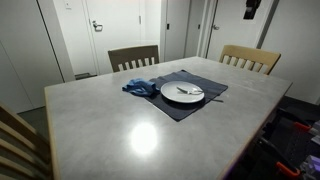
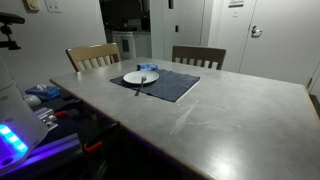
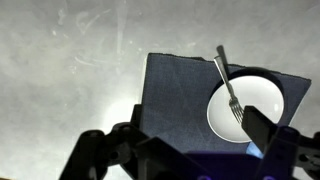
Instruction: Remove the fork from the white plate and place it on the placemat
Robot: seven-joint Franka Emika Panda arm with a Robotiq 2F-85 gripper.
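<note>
A silver fork point(image 3: 229, 84) lies across the white plate point(image 3: 252, 122), tines on the plate and handle sticking out over the rim. The plate sits on a dark blue placemat point(image 3: 175, 95). Fork point(image 1: 187, 92), plate point(image 1: 172, 95) and placemat point(image 1: 205, 84) show in both exterior views, as do the fork point(image 2: 143, 79), plate point(image 2: 133, 77) and placemat point(image 2: 170, 87) from the opposite side. My gripper point(image 3: 193, 118) is open and empty, high above the placemat. In an exterior view it is only a dark shape point(image 1: 252, 8) at the top edge.
A crumpled blue cloth point(image 1: 140, 87) lies on the placemat beside the plate. The grey table point(image 1: 120, 120) has two wooden chairs point(image 1: 133, 57) point(image 1: 250, 58) at its far side. Equipment with a blue light point(image 2: 15, 140) stands beside the table.
</note>
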